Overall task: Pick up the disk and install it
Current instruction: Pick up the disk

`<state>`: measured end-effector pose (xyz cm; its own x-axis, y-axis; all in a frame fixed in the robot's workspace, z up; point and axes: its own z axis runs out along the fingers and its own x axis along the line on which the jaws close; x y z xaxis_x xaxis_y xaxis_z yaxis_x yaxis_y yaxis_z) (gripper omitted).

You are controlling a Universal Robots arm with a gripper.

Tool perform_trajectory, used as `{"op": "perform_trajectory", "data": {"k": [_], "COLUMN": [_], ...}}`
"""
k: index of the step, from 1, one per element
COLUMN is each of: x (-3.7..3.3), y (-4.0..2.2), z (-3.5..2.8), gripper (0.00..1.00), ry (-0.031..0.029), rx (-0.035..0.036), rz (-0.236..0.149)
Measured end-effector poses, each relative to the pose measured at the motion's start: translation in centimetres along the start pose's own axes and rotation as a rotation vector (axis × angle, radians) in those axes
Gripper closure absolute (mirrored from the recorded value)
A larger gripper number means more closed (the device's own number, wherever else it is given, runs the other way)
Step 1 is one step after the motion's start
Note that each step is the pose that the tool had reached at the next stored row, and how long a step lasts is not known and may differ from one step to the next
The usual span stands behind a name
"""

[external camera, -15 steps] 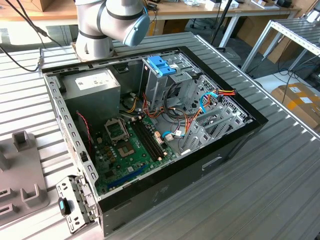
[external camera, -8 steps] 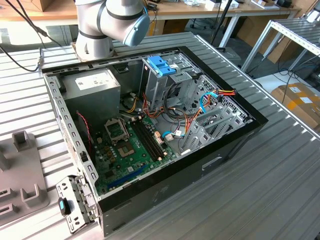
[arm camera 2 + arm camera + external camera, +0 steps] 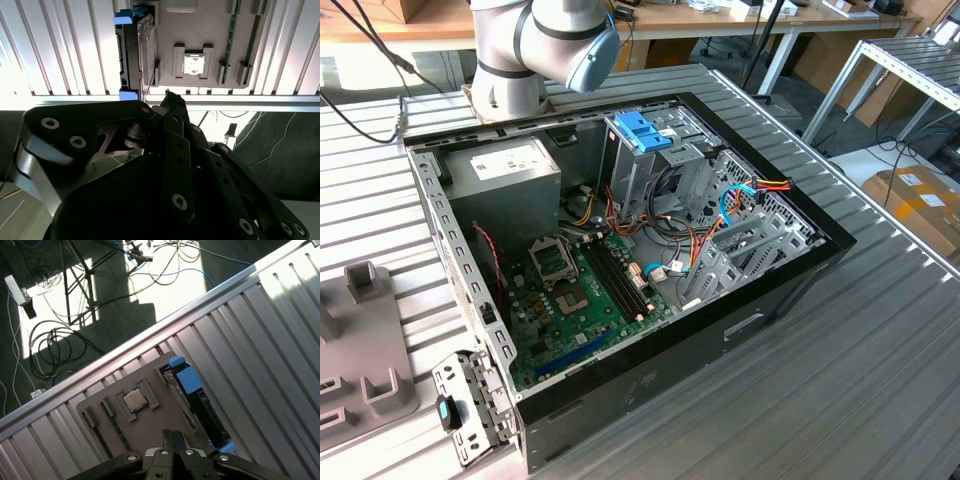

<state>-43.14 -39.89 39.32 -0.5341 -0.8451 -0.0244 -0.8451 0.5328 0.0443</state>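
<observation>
The disk [image 3: 206,412] stands on its edge in a slot of a grey fixture plate [image 3: 150,427], with blue plastic rails [image 3: 184,379] at its ends. In the second wrist view the disk [image 3: 146,47] is a thin upright slab with a blue rail [image 3: 125,17]. My gripper [image 3: 172,434] hangs well above the plate, shut with nothing between its fingers, and the disk lies a little to one side of the fingertips. The black linkage of the gripper [image 3: 172,100] takes up the foreground of the second wrist view.
A processor chip [image 3: 134,400] and memory sticks [image 3: 232,35] sit in other pockets of the plate. In the exterior view an open computer case [image 3: 790,275] lies on the ribbed table, with a drive cage under a blue handle [image 3: 642,130], a grey power-supply box [image 3: 510,170] and loose cables.
</observation>
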Motion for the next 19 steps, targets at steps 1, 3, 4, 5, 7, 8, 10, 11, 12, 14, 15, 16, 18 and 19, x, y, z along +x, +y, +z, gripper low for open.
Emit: {"op": "perform_trajectory", "data": {"k": [1,3,4,5,7,8,10,11,12,14,15,16,18,19], "x": [0.0,0.0,0.0,0.0,0.0,0.0,0.0,0.0,0.0,0.0,0.0,0.0,0.0,0.0], "y": [0.0,0.0,0.0,0.0,0.0,0.0,0.0,0.0,0.0,0.0,0.0,0.0,0.0,0.0], "z": [0.0,0.0,0.0,0.0,0.0,0.0,0.0,0.0,0.0,0.0,0.0,0.0,0.0,0.0], "gripper": [0.89,0.89,0.89,0.89,0.89,0.89,0.89,0.89,0.89,0.89,0.89,0.89,0.89,0.89], "ry": [0.0002,0.0004,0.0004,0.0006,0.0007,0.0008,0.0012,0.0013,0.0014,0.0016,0.0017,0.0017,0.0019,0.0021], "rx": [-0.0001,-0.0002,-0.0003,-0.0003,-0.0004,-0.0005,-0.0007,-0.0007,-0.0008,-0.0009,-0.0009,-0.001,-0.0011,-0.0011], "rz": [-0.004,-0.008,-0.011,-0.013,-0.017,-0.019,-0.027,-0.03,-0.032,-0.036,-0.039,-0.04,-0.044,-0.048]}}
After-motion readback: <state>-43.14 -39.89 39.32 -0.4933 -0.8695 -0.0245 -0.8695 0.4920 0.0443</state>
